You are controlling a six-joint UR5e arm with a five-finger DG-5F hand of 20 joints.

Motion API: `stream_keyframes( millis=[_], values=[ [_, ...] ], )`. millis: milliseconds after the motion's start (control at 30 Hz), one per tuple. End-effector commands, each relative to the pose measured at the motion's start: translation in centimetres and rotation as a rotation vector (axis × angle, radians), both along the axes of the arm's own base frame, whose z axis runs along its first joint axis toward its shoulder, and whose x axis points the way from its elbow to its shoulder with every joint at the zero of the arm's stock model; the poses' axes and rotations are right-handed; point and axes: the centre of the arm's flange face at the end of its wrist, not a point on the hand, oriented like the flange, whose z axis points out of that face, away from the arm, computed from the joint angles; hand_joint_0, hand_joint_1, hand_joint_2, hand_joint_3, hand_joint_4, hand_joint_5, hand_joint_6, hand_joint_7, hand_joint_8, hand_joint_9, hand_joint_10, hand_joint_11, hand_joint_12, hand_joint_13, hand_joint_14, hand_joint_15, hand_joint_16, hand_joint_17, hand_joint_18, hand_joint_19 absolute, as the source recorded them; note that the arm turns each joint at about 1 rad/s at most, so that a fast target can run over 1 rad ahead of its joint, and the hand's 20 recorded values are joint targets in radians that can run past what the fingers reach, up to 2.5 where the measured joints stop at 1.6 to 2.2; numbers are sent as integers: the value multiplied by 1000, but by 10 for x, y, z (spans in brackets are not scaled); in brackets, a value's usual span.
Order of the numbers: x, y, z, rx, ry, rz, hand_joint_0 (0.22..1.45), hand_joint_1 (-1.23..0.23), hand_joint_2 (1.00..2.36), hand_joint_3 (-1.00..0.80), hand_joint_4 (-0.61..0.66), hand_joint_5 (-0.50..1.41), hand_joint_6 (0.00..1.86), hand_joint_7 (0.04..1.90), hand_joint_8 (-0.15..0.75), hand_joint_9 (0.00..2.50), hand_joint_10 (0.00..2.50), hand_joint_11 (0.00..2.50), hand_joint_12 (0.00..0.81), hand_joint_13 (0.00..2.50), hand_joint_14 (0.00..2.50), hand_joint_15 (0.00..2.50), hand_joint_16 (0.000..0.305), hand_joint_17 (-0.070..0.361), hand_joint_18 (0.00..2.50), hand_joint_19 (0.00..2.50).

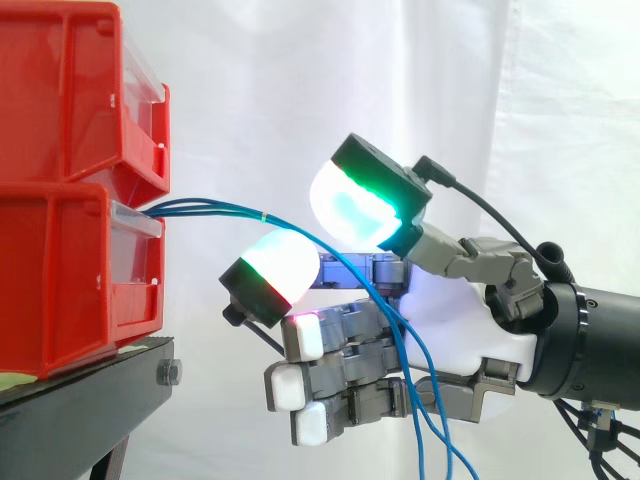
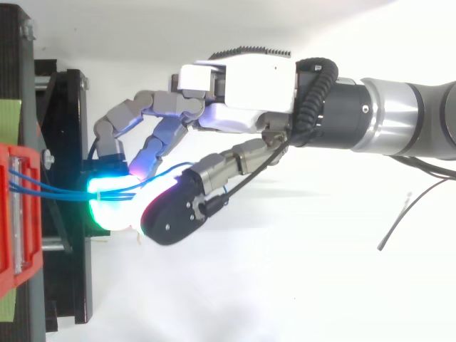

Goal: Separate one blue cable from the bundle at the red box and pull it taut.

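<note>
Blue cables (image 1: 230, 209) exit the front lip of the lower red box (image 1: 60, 280), which sits under an upper red box (image 1: 60, 90) on the black stand (image 1: 90, 390). The strands run close together and roughly level out of the box mouth, then bend and drop steeply past the hand (image 1: 470, 320), going off the bottom edge in the side view. So the bundle has two legs: a short, near-horizontal one at the box and a long, slack, hanging one on the arm's side. The hand is on the open side of the box, near it but not touching, and already in among the strands. From above, the cables (image 2: 57, 189) reach it almost in line with the forearm. Grip state: can't tell. The strands cross the hand in both views, but neither shows whether one is clamped or only lying across it. Nor can I see one strand clearly split from the rest. My read: the separation step isn't confirmed. The key relation is that the box lies straight ahead of the hand along the level leg, so tautening means backing straight away from the box on that axis. The main risk is dragging the whole bundle instead of one strand.
</note>
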Motion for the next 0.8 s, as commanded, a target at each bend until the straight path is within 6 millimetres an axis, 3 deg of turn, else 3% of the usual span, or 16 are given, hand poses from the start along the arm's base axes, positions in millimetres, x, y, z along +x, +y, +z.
stream_keyframes(
  millis=[0,200,433,533,767],
  values=[
    [0,0,0,0,0,0,635,-532,1004,-456,118,-154,831,1129,339,965,17,675,366,931,19,504,45,101,826,555],
    [0,-1,0,-6,0,-3,596,-661,1020,-208,112,-152,840,1193,348,952,15,703,372,931,19,509,46,102,833,564],
    [0,-3,0,-14,2,-6,621,-802,1023,-144,66,-168,860,1228,333,914,18,729,370,907,18,520,46,103,835,564],
    [0,-3,0,-17,2,-7,675,-904,1027,-94,-4,-195,894,1373,321,893,19,750,361,903,18,520,46,103,860,525],
    [-1,-3,-1,-59,11,-17,813,-920,1019,-280,14,-209,902,1343,306,886,20,750,357,907,19,522,43,98,847,501]
  ],
)
